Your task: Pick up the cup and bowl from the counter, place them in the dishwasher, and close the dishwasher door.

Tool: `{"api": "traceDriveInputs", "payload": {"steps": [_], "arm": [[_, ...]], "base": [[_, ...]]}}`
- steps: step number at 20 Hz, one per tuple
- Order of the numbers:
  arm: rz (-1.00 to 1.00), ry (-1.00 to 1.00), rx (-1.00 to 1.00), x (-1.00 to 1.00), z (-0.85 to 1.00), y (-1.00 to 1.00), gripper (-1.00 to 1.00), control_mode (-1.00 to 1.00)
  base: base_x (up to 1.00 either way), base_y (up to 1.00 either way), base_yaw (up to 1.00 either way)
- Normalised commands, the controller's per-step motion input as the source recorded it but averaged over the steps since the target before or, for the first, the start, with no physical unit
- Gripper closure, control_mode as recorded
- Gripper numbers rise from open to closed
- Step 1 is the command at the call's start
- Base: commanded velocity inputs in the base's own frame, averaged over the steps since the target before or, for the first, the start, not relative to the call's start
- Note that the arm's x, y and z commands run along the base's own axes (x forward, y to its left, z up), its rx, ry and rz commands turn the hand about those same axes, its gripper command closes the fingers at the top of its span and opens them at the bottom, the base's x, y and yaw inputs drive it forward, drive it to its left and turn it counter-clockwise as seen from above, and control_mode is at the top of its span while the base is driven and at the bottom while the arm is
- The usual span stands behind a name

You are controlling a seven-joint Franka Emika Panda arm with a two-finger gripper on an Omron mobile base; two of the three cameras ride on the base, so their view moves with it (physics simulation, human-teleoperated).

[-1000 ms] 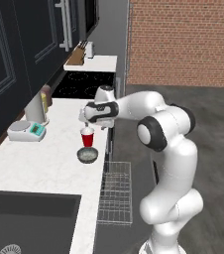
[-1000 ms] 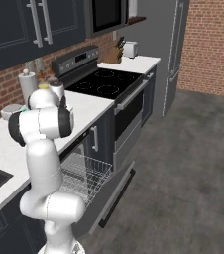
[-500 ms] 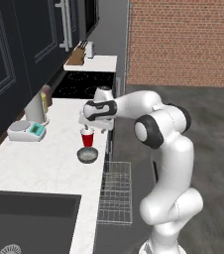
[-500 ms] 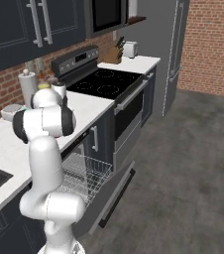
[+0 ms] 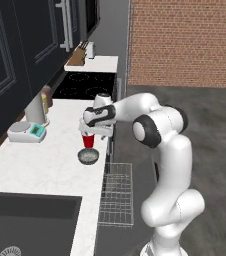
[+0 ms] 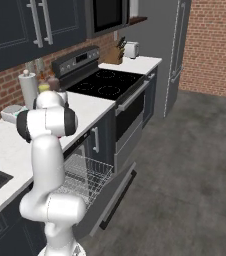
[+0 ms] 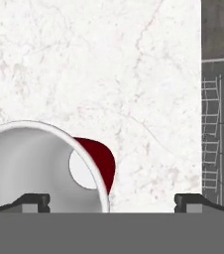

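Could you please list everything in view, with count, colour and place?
cup: one, red, on the counter under the tool
bowl: one, grey, counter, just in front of the cup
counter: one, white marbled
scale: one, white with teal display, counter by the wall
sink: one, black, set in the counter
rack: one, grey wire, slid out of the dishwasher
dishwasher door: one, dark, hanging open
stove: one, black, past the counter
knife block: one, brown, far counter
tool: one, open, above the cup

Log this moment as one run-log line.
phase: reaching for cup | gripper: open, above cup, nothing held | bowl: on counter beside cup | dishwasher door: open
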Motion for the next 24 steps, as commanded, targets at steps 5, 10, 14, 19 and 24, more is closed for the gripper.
{"api": "traceDriveInputs", "payload": {"steps": [5, 10, 14, 19, 24], "arm": [[0.00, 0.00, 0.00, 0.12, -0.16, 0.04, -1.00, -1.00], [0.00, 0.00, 0.00, 0.07, -0.12, 0.03, -1.00, -1.00], [0.00, 0.00, 0.00, 0.00, -0.09, 0.00, -1.00, -1.00], [0.00, 0.01, 0.00, 0.00, -0.12, 0.01, 1.00, -1.00], [0.00, 0.00, 0.00, -0.01, -0.08, 0.03, 1.00, -1.00]], "base": [[0.00, 0.00, 0.00], [0.00, 0.00, 0.00], [0.00, 0.00, 0.00], [0.00, 0.00, 0.00], [0.00, 0.00, 0.00]]}}
